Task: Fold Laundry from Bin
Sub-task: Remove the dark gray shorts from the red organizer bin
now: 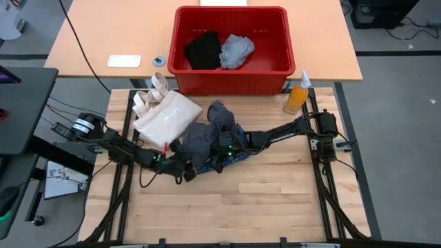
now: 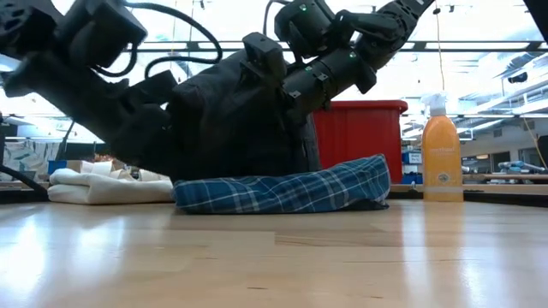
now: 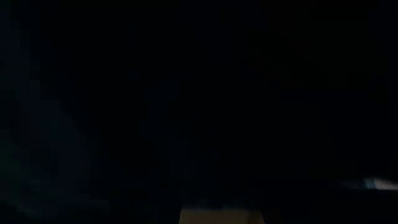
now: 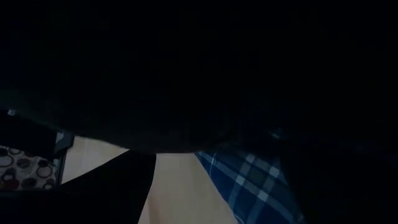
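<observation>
Near the table's centre, in the high view, both grippers meet at a dark charcoal-grey piece (image 1: 203, 138) heaped on the blue-and-white plaid shirt (image 1: 238, 157). The left gripper (image 1: 180, 165) comes in from eight o'clock and the right gripper (image 1: 222, 148) from three o'clock, so the garment lies between them, its long axis running roughly from seven o'clock to one o'clock. Both wrist views are blocked by dark cloth; the right jaws are open and the left are closing, whether on fabric I cannot tell.

From the low view the charcoal piece (image 2: 240, 120) stands bunched up against both arms, while the plaid shirt (image 2: 282, 190) lies flat under it. Both grippers are at the heap's seven o'clock end, one on each side, neither clearly nearer. My judgement is that the coming move depends on drawing those two sides apart across that axis.

At ten o'clock from the heap, touching it, lies a cream-white tote bag (image 1: 165, 116), which could snag a leftward pull. At twelve o'clock stands the bin (image 1: 231, 79), with a black piece (image 1: 202, 49) and a light grey piece (image 1: 236, 50) in it. An orange spray bottle (image 1: 298, 95) stands at two o'clock, well apart.
</observation>
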`<state>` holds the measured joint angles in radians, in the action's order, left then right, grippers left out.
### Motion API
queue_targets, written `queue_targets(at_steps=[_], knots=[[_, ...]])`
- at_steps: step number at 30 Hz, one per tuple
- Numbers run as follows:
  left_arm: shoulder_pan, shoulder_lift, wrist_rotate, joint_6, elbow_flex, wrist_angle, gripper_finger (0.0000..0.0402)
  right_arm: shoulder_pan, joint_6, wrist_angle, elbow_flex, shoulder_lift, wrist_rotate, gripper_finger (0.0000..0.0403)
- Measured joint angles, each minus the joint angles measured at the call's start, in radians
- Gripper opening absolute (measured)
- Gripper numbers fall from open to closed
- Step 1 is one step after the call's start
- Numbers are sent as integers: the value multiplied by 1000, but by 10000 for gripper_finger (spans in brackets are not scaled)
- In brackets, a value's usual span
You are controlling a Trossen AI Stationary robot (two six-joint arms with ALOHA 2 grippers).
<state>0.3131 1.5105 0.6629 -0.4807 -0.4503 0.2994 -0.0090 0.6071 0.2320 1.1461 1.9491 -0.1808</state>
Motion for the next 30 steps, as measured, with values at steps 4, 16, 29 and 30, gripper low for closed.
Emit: queue_targets(at_steps=[4,16,29,30], knots=[[-43,37,-22,2,0,46,164,-9,2,7,0,0,-9,347],[-80,46,-64,4,0,107,28,-10,2,22,0,0,-40,346],[-78,-77,-122,209,2,81,4,-13,3,6,0,-30,-56,346],[-79,-87,-134,237,0,70,4,-13,3,-2,0,-39,-56,346]])
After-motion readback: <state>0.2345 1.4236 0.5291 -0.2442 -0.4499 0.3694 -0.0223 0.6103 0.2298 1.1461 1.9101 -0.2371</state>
